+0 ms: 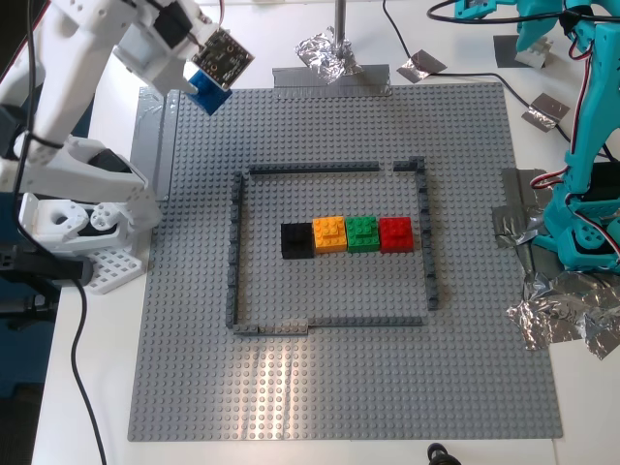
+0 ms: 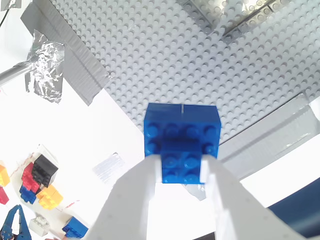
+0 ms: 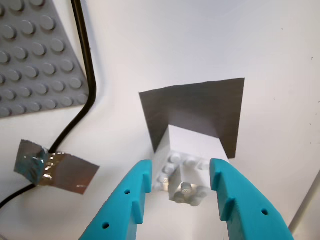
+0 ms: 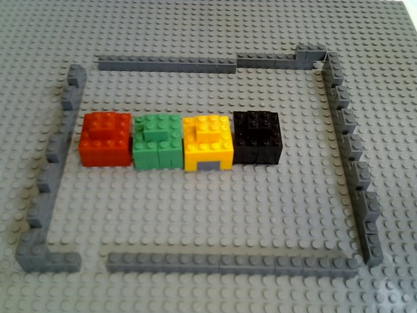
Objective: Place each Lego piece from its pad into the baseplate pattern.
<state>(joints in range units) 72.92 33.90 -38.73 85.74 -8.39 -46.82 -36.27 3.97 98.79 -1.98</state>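
Note:
My second gripper [image 2: 182, 167], white-fingered, is shut on the bright blue Lego piece [image 2: 182, 135]. It holds the piece in the air over the far corner of the grey baseplate [image 1: 339, 387], at the exterior view's left [image 1: 208, 92]. A silvery pad [image 2: 109, 167] lies bare on the white table beside that corner. My first gripper [image 3: 181, 180], teal, closes on both sides of the white Lego piece [image 3: 182, 170] at the edge of the dark grey pad [image 3: 200, 110], far right in the exterior view [image 1: 533, 53]. Inside the dark outline [image 1: 310, 168] stand black [image 1: 296, 240], orange, green and red bricks.
Crumpled foil [image 1: 325, 53] wraps a pole base behind the plate, and more foil [image 1: 562, 315] lies by the teal arm's base. Silver tape patches [image 1: 421, 66] and a black cable [image 3: 85, 75] lie on the table. Loose coloured bricks [image 2: 40, 185] sit off the plate.

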